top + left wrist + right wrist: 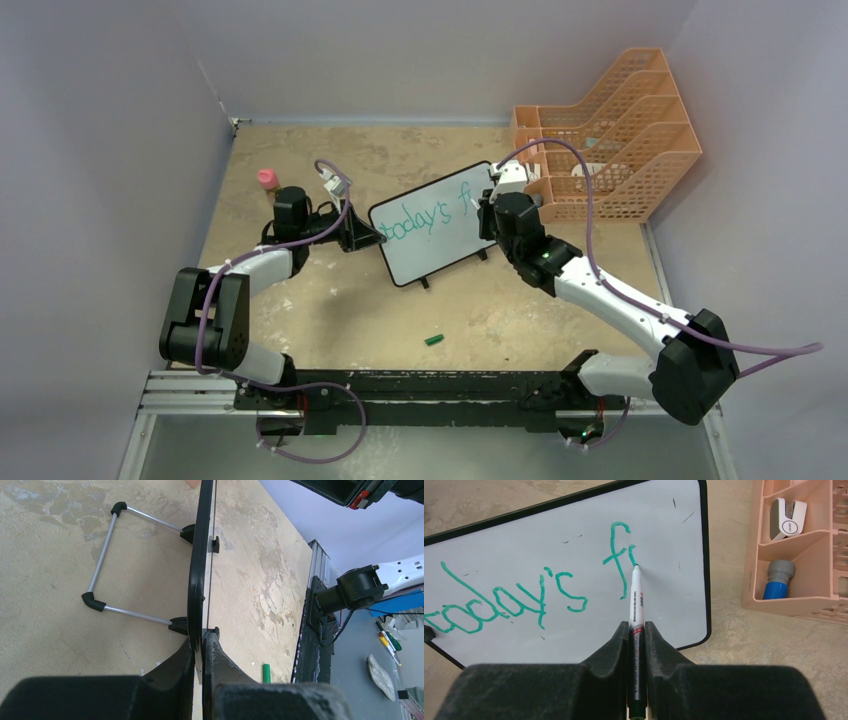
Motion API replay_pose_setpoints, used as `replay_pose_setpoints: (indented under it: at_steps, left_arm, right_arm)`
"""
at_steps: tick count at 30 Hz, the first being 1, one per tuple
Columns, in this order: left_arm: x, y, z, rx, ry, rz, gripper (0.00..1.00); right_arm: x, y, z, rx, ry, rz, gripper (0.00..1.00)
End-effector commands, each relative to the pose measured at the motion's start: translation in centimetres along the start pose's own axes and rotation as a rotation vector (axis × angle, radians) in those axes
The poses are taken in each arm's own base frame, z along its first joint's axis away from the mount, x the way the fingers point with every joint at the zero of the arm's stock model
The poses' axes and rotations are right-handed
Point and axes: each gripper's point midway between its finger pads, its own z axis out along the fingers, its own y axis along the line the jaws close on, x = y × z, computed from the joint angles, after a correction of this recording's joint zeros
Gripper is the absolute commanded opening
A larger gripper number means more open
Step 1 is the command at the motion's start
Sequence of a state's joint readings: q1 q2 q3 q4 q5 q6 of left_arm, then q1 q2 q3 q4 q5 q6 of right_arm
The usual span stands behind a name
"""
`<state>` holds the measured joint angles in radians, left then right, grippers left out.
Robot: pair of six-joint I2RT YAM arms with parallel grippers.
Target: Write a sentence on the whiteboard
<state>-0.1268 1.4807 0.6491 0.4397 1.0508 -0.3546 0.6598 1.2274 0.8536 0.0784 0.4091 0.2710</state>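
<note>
Pale lilac walls (pixel 450 50) enclose a mottled beige tabletop (pixel 420 160)

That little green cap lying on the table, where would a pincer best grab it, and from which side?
Across its narrow middle, coming straight down from above. The green cap lies flat on its side on the table, apart from everything else, so both long sides are free.

The top camera looks down from high on the near side, while both wrist cameras sit close to the board (pixel 440 248), left edge-on, right facing it.
</note>
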Motion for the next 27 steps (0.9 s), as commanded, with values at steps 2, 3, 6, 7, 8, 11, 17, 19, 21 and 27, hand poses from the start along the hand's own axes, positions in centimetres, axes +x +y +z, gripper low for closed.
replay_pose_setpoints:
  at_steps: [2,3,6,7,8,11,17,19,21,27]
  left_arm:
    - [-2.1,-0.4,-0.1,-0.003,-0.036,0.092,0.0]
    - [-2.1,-0.3,-0.1,-0.004,-0.036,0.091,0.0]
    - [-2.0,-0.4,-0.1,-0.003,-0.036,0.09,0.0]
    - [-2.0,-0.4,-0.1,-0.003,-0.036,0.091,0.0]
    - [-2.0,-0.4,-0.1,-0.002,-0.036,0.091,0.0]
    - [-2.0,-0.4,-0.1,-0.002,-0.036,0.091,0.0]
    - [-2.0,-0.4,-0.1,-0.003,-0.036,0.091,0.0]
    - [-2.0,-0.4,-0.1,-0.003,-0.036,0.091,0.0]
    - [-2.0,-0.3,-0.1,-0.003,-0.035,0.09,0.0]
    - [-2.0,-0.3,-0.1,-0.003,-0.035,0.091,0.0]
  right_arm:
    - [-0.9,-1.0,-0.1,0.039,-0.029,0.006,0.0]
    - [-0.9,-1.0,-0.1,0.04,-0.029,0.005,0.0]
    - [-0.9,-1.1,0.0,0.044,-0.028,0.002,0.0]
    - [-0.9,-1.1,-0.1,0.045,-0.03,0.003,0.0]
    - [-0.9,-1.2,0.0,0.047,-0.032,0.005,0.0]
    - [-1.1,-1.3,0.0,0.052,-0.038,0.005,0.0]
    - [-1.9,-1.3,0.1,0.055,-0.061,0.007,0.0]
    - [-2.2,-1.2,0.2,0.053,-0.071,0.009,0.0]
    - [-2.5,-1.2,0.2,0.053,-0.079,0.008,0.0]
    - [-3.3,-0.9,0.3,0.043,-0.102,0.011,0.0]
